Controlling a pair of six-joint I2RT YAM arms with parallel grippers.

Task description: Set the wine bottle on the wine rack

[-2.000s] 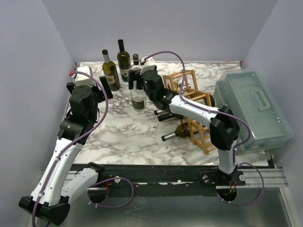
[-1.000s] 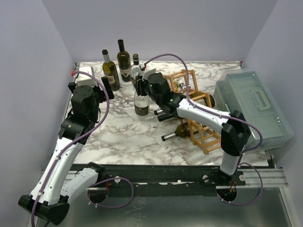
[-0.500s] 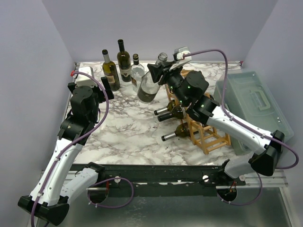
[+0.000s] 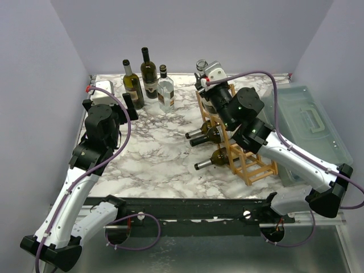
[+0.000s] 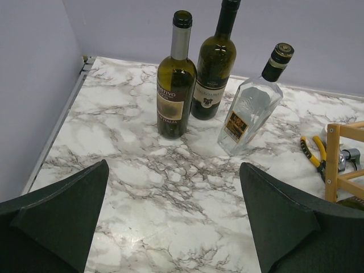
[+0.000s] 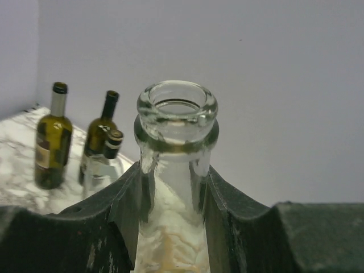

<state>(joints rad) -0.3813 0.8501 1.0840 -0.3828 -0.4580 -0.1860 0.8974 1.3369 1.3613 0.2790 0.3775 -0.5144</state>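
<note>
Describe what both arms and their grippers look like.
The left arm and right arm have white link shells with black joint housings. A purple cable loops along each. The left gripper and right gripper carry matte dark, wedge-shaped fingers. No markings are legible.

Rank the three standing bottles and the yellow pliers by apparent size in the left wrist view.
1. Silver-necked green bottle and dark bottle: they look alike, and the dark one's top is cut off, so unranked.
2. Clear bottle.
3. Yellow pliers.
</note>
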